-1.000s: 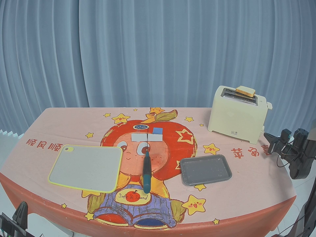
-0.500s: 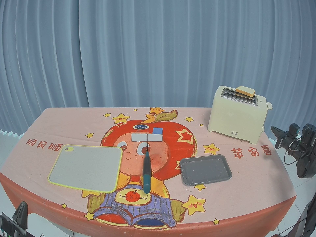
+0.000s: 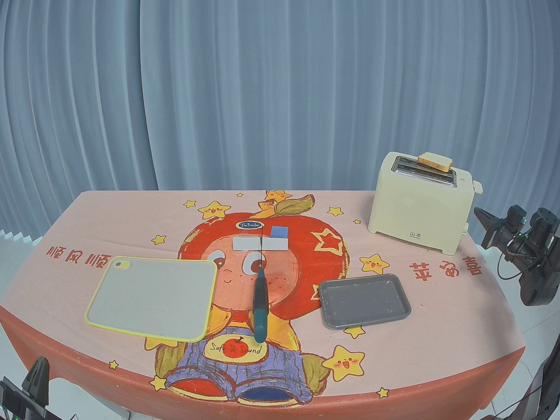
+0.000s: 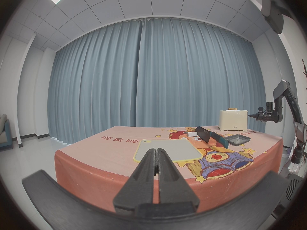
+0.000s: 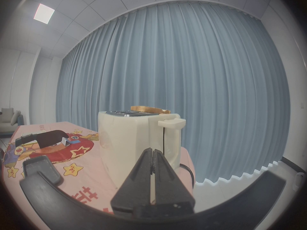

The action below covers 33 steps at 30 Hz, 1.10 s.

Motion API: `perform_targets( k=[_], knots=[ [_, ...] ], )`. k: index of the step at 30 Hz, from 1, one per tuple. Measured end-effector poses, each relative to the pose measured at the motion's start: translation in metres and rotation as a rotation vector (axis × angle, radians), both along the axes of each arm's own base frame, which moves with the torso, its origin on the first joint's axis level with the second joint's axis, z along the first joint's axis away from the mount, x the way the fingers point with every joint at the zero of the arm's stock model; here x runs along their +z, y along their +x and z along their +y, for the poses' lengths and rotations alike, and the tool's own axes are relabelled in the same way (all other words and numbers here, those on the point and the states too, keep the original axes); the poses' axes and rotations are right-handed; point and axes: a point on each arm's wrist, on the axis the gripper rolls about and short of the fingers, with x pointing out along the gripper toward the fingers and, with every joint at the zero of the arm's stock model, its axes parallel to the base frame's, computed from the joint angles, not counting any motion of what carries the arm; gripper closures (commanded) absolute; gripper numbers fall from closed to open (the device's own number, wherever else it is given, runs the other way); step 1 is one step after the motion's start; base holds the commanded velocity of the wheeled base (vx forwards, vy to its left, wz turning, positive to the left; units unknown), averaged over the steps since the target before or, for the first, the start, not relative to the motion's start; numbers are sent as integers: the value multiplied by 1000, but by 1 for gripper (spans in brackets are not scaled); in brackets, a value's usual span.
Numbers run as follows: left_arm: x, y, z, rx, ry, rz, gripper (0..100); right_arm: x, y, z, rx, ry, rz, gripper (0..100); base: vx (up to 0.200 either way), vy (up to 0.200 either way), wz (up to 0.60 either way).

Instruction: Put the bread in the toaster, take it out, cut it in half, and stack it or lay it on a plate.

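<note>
The bread (image 3: 435, 161) is a small slice with a golden-brown crust and a paler yellow side. It lies flat on top of the toaster (image 3: 420, 202), toward the right end of the slots. In the right wrist view the slice shows as a brown strip over the toaster's top. The toaster is cream-coloured and sits near the far right corner of the table (image 3: 116, 217), with its lever on the end that faces the right edge.

The right gripper (image 3: 480, 213) hangs off the table's right edge, just beside the toaster's lever end and not touching it. Its jaws are pressed together with nothing between them. The left gripper (image 4: 155, 150) is below the front left corner, off the table, with its jaws likewise closed on nothing.

A dark grey tray (image 3: 364, 300) lies toward the right, between the toaster and the front edge. A knife (image 3: 260, 304) lies in the middle, teal handle toward the front edge and blade pointing to the far edge. A grey cutting board (image 3: 151, 297) with a yellow-green rim lies near the front left, well apart from the tray.
</note>
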Motion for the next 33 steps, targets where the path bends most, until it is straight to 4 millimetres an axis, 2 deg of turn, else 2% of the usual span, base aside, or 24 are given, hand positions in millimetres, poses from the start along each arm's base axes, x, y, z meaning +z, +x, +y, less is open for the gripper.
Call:
perform_targets(
  k=[11, 25, 33],
  knots=[
    [0, 0, 0, 0, 0, 0, 100, -8, 20, 1, 14, 14, -14, 100, 0, 0, 0],
    [0, 0, 0, 0, 0, 0, 100, -11, 31, -1, -23, 11, -29, 100, 0, 0, 0],
    [0, 0, 0, 0, 0, 0, 100, -16, 30, 2, -12, 14, -11, 100, 0, 0, 0]
  ],
)
